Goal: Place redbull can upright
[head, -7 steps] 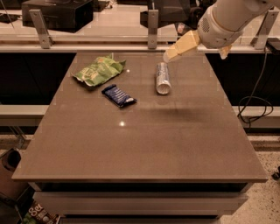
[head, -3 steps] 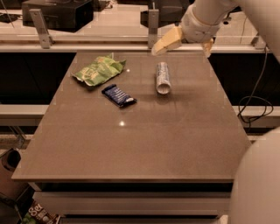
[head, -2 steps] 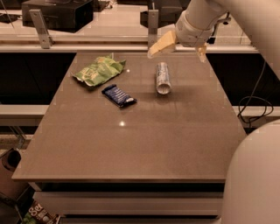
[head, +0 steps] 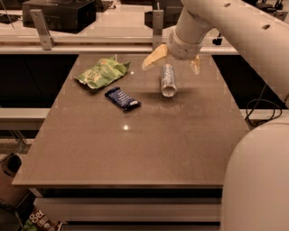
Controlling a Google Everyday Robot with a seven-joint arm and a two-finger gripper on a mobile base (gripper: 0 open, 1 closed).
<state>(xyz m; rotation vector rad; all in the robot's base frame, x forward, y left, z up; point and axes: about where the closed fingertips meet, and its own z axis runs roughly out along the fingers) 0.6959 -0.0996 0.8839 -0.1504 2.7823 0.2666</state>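
Count: one redbull can (head: 168, 81), one green snack bag (head: 102, 72), one dark blue snack bar wrapper (head: 122, 98), one gripper (head: 171, 67) with two pale fingers (head: 153, 57), and two upright metal posts (head: 41, 30) on the rail behind.
Surroundings: the brown table (head: 135, 153) carries all three items in its far half. The bag lies at the far left, with the wrapper just beside it on the near side. The can lies apart from both, to their right.
Behind: a dark box (head: 58, 13) sits past the rail, and a cable (head: 264, 110) hangs off the table's right side.
In the way: the white arm (head: 226, 25) reaches in from the upper right, and the robot's rounded body (head: 257, 180) covers the table's near right corner.
Gripper: low over the far end of the can, jaws spread wide with one finger on each side of it, clamping nothing. They do not touch the can.
Can position: on its side on the far right-centre of the table, long axis running away from the camera.
Can look: slim and silvery, with faint darker markings and a shiny round end facing the camera.
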